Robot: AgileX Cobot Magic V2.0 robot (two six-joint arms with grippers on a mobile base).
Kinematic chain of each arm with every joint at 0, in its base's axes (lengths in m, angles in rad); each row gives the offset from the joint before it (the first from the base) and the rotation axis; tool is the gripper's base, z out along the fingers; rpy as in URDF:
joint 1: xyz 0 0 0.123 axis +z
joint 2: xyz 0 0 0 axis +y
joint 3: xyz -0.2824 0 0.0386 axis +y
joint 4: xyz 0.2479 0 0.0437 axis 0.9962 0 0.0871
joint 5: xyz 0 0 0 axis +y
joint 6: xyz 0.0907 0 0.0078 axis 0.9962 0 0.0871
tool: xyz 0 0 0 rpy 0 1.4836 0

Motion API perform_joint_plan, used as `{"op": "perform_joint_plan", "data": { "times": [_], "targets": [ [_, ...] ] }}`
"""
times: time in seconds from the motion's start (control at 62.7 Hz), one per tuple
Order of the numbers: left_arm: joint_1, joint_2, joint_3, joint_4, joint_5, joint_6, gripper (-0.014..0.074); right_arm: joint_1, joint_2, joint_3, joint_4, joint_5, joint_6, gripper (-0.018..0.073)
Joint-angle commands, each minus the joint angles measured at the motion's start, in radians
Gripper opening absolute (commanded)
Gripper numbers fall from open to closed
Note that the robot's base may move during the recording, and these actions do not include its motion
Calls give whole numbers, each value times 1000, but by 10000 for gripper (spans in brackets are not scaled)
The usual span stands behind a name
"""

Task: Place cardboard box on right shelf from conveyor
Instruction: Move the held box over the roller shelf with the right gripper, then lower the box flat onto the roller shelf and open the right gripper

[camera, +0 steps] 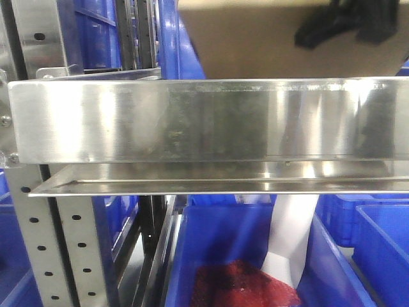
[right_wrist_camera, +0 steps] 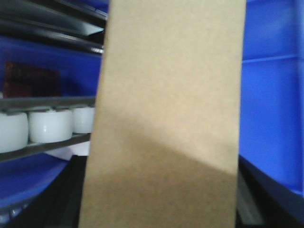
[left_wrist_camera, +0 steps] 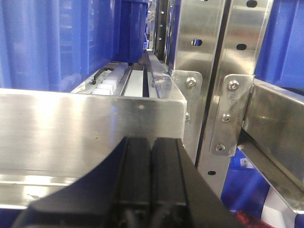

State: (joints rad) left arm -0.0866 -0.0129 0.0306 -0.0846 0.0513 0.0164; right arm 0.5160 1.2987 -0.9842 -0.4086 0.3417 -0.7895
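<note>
I can read no brand, label or writing anywhere: the plain tan cardboard box (right_wrist_camera: 166, 109) shows smooth unprinted board, and the shiny stainless-steel shelf (camera: 211, 121) carries no markings on its wide reflective front lip.

From the front camera, the box sits at the top of the picture, just above and behind that lip, with the black right gripper (camera: 332, 25) at its upper right side. In the right wrist view the box fills the middle of the picture, upright, with black gripper parts (right_wrist_camera: 61, 199) showing low on both sides of it, so I take the jaws as clamped on the box, though the contact points are hidden.

The black left gripper (left_wrist_camera: 151, 171) hangs close before another steel lip, its two fingers (left_wrist_camera: 135, 171) pressed together with nothing between them.

The surroundings are racking: grey perforated steel uprights (camera: 57, 249), bolted brackets (left_wrist_camera: 232, 114), and white plastic rollers (right_wrist_camera: 47, 126) on a rail inside the shelf. Blue plastic bins (camera: 243, 249) crowd every level; one below the lip holds something dark red (camera: 243, 284) and a white item (camera: 291, 236). I cannot see the conveyor in any view.
</note>
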Motion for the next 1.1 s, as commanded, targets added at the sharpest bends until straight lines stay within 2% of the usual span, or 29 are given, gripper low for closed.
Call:
{"op": "perform_joint_plan", "data": {
  "times": [0.0, 0.143, 0.51, 0.606, 0.749, 0.813, 0.893, 1.084],
  "targets": [
    [-4, -11, -4, -7, -91, -5, -119, -27, -8, -41, -51, -87, -11, 149],
    [-4, -11, -4, -7, -91, -5, -119, -43, 11, -41, -79, -91, -11, 149],
    [-4, -11, -4, -7, -91, -5, -119, -46, 34, -41, -79, -94, -3, 161],
    [-4, -11, -4, -7, -91, -5, -119, -46, 34, -41, -77, -95, 39, 238],
    [-4, -11, -4, -7, -91, -5, -119, -46, 34, -41, -77, -96, 122, 529],
    [-4, -11, -4, -7, -91, -5, -119, -46, 34, -41, -77, -96, 142, 632],
    [-4, -11, -4, -7, -91, -5, -119, -46, 31, -41, -76, -89, 145, 603],
    [-4, -11, -4, -7, -91, -5, -119, -46, -8, -41, -47, -47, 145, 604]
  ]
}}
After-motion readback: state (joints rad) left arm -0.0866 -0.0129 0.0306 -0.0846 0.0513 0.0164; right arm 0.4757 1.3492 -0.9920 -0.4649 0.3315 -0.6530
